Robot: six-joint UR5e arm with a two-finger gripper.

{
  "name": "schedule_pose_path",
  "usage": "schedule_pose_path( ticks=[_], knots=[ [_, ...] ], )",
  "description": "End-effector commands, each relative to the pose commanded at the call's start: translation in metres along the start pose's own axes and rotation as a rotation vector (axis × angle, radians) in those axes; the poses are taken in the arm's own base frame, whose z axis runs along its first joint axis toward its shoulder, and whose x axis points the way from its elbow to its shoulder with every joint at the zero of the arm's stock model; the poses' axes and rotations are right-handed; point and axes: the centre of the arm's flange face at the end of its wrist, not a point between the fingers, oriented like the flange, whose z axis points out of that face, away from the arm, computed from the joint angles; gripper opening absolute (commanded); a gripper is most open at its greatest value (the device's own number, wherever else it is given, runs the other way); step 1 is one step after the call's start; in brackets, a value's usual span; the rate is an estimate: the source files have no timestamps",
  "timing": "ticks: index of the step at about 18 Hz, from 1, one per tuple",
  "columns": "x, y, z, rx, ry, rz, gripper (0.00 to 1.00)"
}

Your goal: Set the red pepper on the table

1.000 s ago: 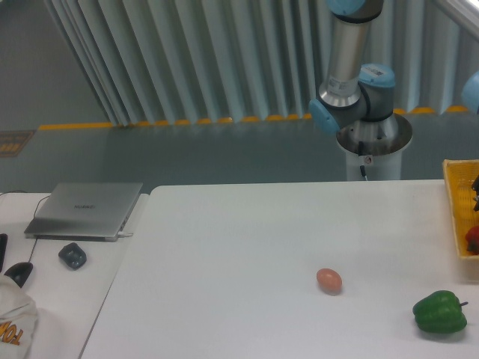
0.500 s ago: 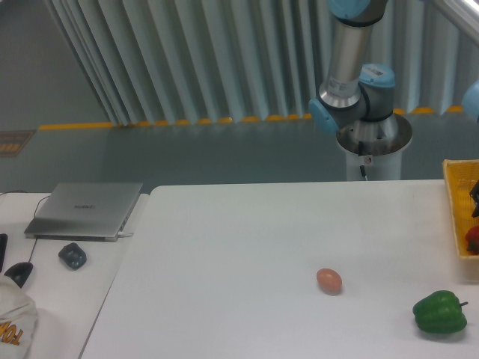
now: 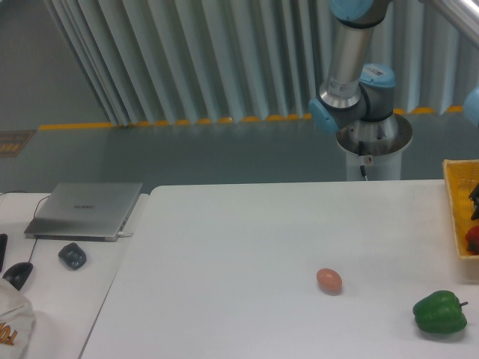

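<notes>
One view showed it all. At the right edge sat the gripper (image 3: 474,200) — only a dark bit of it peeked in, so I could not tell if it was spread or pinched. The red pepper (image 3: 473,238) lay just under it in a yellow tray (image 3: 454,217) — not on the table (image 3: 247,254).
</notes>
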Motion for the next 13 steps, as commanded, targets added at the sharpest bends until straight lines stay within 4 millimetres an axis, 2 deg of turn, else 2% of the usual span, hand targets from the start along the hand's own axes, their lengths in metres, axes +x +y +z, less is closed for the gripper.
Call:
schedule_pose_path(
  ticks=[8,13],
  knots=[
    [-0.0006,-0.0008,0.0018,0.002,0.003,0.001,1.00],
    [-0.0005,-0.0012,0.0035,-0.001,0.007,0.001,0.75]
  ],
)
